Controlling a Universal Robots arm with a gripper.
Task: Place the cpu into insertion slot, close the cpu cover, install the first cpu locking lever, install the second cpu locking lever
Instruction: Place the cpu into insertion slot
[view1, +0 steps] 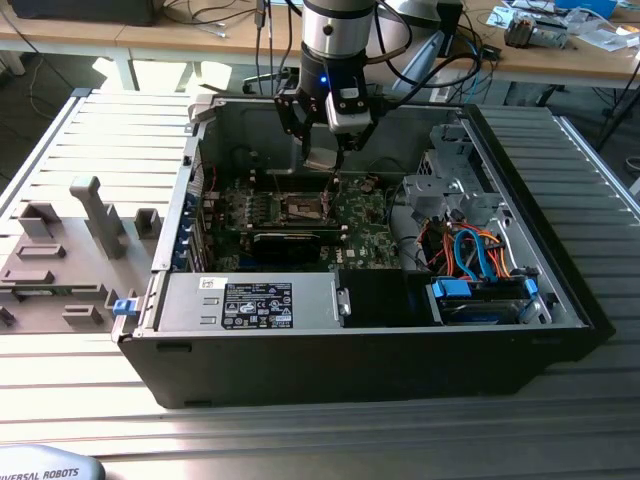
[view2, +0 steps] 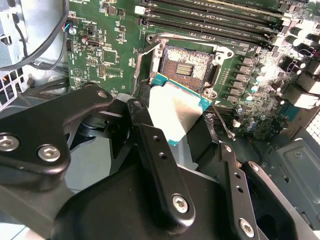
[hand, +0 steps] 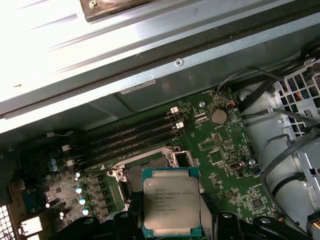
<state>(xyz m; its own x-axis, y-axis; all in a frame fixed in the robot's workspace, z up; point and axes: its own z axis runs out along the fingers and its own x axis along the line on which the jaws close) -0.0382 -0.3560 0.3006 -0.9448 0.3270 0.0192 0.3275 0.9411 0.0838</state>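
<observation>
Cpu (hand: 171, 207) sits clamped between my jaws, held by two opposite edges with its silver-grey top facing the first wrist camera. My gripper (view2: 172, 119) hangs inside the open case (view1: 560, 200), in the upper middle of the exterior view, just above the green board (hand: 225, 150). The slot (view2: 185, 65) lies close beyond the cpu's edge, and its dark square bed of contacts is bare and unfilled. In the first wrist view the cpu partly overlaps the slot's metal rim, but it is not seated. Long black memory slots (hand: 130, 137) run alongside the slot.
</observation>
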